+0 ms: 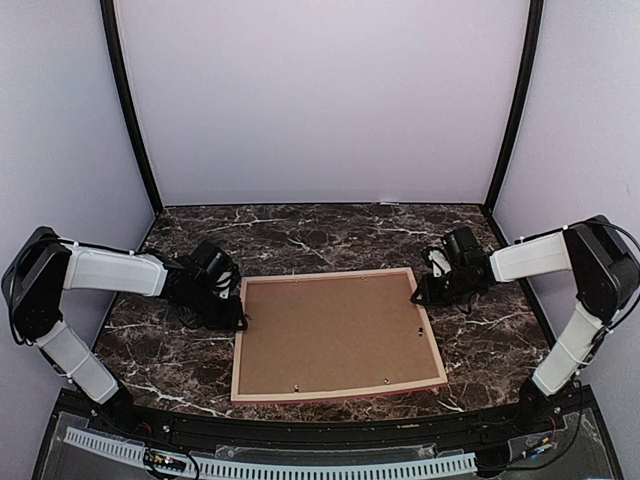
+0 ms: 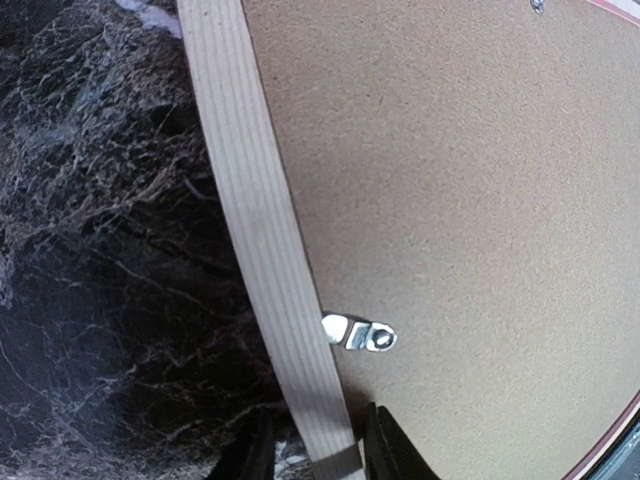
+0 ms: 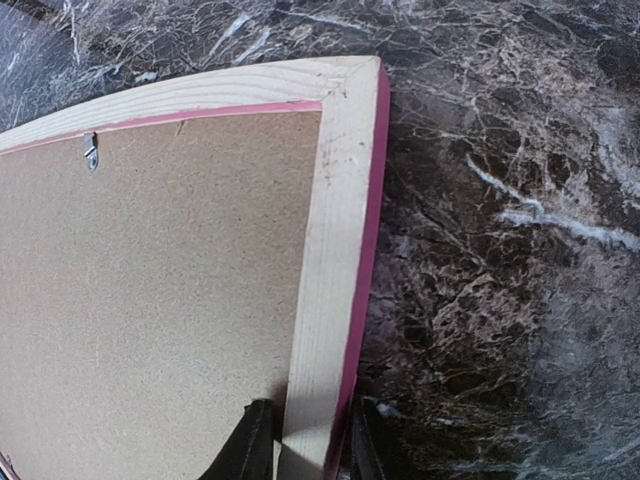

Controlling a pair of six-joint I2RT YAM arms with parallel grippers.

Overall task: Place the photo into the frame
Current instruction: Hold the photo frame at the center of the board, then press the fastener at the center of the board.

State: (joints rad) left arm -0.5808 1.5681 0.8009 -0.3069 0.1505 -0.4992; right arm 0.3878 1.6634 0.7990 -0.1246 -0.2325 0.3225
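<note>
Dark reddish landscape photo: not in sight; under the board or not, cannot tell. Thin-railed rectangular picture frame (image 1: 340,391) of pale wood, pink-edged, face down mid-table, filled by brown cardboard backing board (image 1: 335,330). Small silver metal turn clip (image 2: 360,333) at the 9 o'clock rail, lying over the board edge. Left gripper (image 2: 312,455) astride that rail, jaws part open, sliver of table showing on the outer side, nothing clamped. Right gripper (image 3: 312,450) near the 2 o'clock corner, astride the rail, jaws part open. Dark veined marble table (image 1: 480,350), probably slick.

Risks: one-sided lift twisting the frame out of a grip; unturned clips letting the board drop out; photo shifting unseen.
</note>
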